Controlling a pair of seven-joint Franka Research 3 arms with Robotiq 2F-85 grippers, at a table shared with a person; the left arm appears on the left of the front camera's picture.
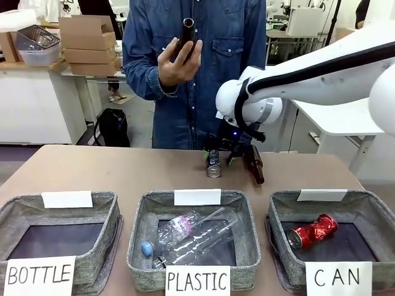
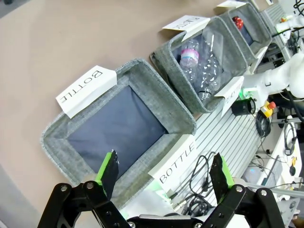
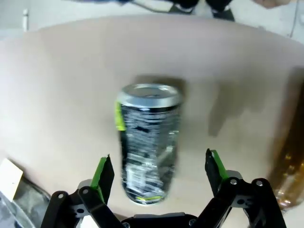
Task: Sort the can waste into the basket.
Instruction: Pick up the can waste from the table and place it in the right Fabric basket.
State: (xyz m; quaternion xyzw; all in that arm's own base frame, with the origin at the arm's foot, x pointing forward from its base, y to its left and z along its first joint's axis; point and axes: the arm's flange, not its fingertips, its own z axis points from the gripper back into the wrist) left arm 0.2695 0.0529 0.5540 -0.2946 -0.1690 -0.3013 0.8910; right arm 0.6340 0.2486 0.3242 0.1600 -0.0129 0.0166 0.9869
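Right wrist view: the dark can is seen lying on its side on the table, between the spread fingers of the right gripper, touched by neither pad. The crushed red can is lodged in the CAN basket.

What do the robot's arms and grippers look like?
The right arm is smooth, rounded and white with a black stripe and a small blue light. The left gripper and right gripper are black, each with two fingers tipped with bright green pads.
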